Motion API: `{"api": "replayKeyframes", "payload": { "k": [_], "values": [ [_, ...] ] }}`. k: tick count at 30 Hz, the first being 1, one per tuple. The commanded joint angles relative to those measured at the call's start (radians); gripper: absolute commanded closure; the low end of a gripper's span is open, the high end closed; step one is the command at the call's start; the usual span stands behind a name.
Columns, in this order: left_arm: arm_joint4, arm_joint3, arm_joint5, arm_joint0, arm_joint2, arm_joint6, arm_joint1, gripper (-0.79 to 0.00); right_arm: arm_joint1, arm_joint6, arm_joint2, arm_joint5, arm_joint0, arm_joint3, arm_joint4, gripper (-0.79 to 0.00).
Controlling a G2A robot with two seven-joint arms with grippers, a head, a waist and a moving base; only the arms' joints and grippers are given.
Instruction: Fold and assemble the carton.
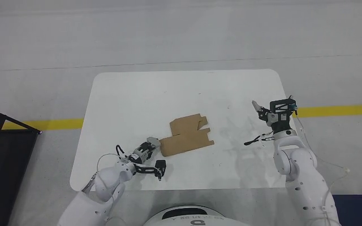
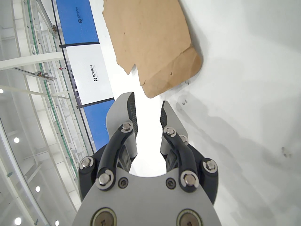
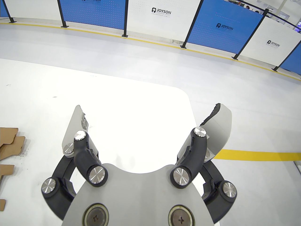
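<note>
The flat carton [image 1: 186, 138] lay in the middle of the table [image 1: 124, 101]. The left gripper [image 2: 147, 104], its fingers slightly apart and empty, was just beside the carton's near left corner. In my judgement it should slide onto that edge squarely. The right gripper [image 3: 150, 109], spread wide, stood well apart at the right.

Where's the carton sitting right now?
In the top view the carton lies on the table, near its middle, its near end just ahead of the open left gripper and well apart from the right gripper.

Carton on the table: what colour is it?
Plain brown; the carton shows best in the left wrist view.
</note>
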Motion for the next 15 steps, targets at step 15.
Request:
{"api": "replayKeyframes", "payload": {
  "k": [15],
  "values": [
    [0.051,0.047,0.002,-0.077,0.103,-0.088,-0.021,-0.314,0.000,0.000,0.000,0.000,0.000,0.000,0.000,-0.785]
  ]
}}
